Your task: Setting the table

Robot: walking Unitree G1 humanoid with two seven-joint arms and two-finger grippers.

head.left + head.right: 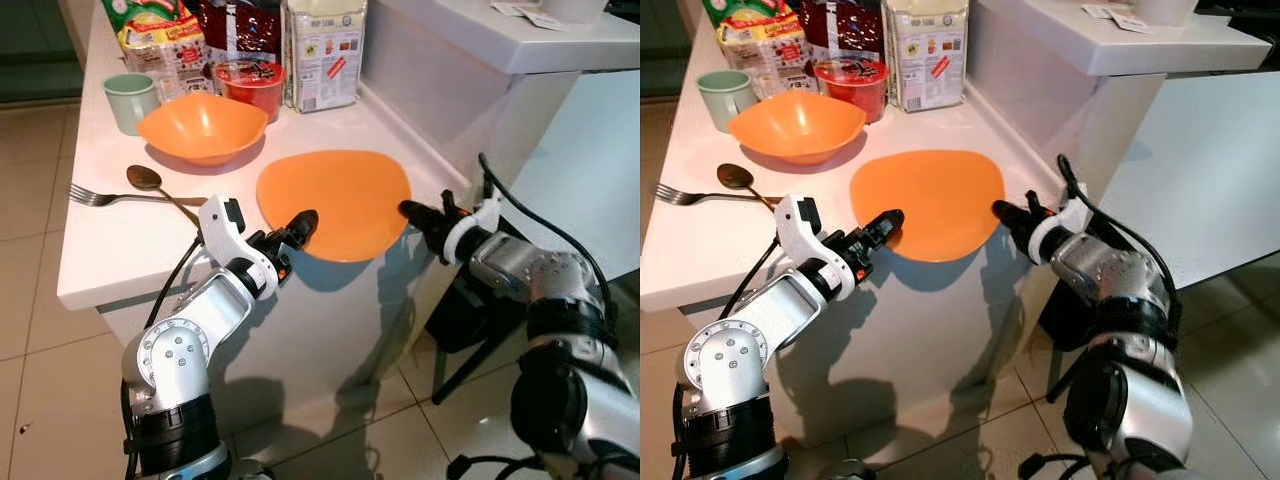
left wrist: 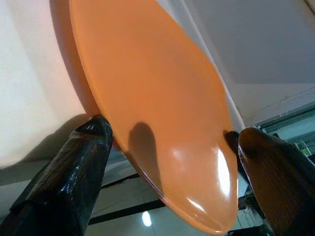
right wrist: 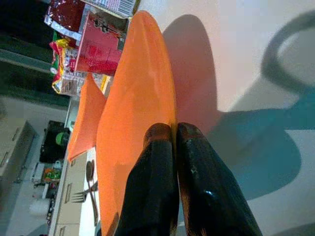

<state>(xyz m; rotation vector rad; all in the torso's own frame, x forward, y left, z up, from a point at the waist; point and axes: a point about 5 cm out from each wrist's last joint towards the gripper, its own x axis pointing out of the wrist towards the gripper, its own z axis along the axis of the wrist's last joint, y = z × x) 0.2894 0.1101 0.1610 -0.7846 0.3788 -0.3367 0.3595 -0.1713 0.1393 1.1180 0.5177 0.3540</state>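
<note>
Here, an orange plate [image 1: 335, 203] lies on a white counter [image 1: 110, 250], its near edge hanging out past the counter's front edge. The right gripper [image 1: 412, 212] meets the plate's right rim, its two black fingers pressed together on that rim with the edge pinched between them. The left gripper [image 1: 300, 226] is at the plate's near left rim with its fingers spread apart, one on each side of the overhanging edge, not closed on it.

Farther back and to the left sits an orange bowl [image 1: 202, 126], near the plate but apart from it. A spoon [image 1: 152, 183] and a fork [image 1: 105, 197] lie crossed left of the plate, in front of the bowl. A pale green mug [image 1: 131, 101] stands at the far left. Behind the bowl are a red tub [image 1: 250, 86] and several food packets [image 1: 325, 52] against the far end. A raised white ledge [image 1: 500, 40] runs along the right side, close to the plate's right rim.
</note>
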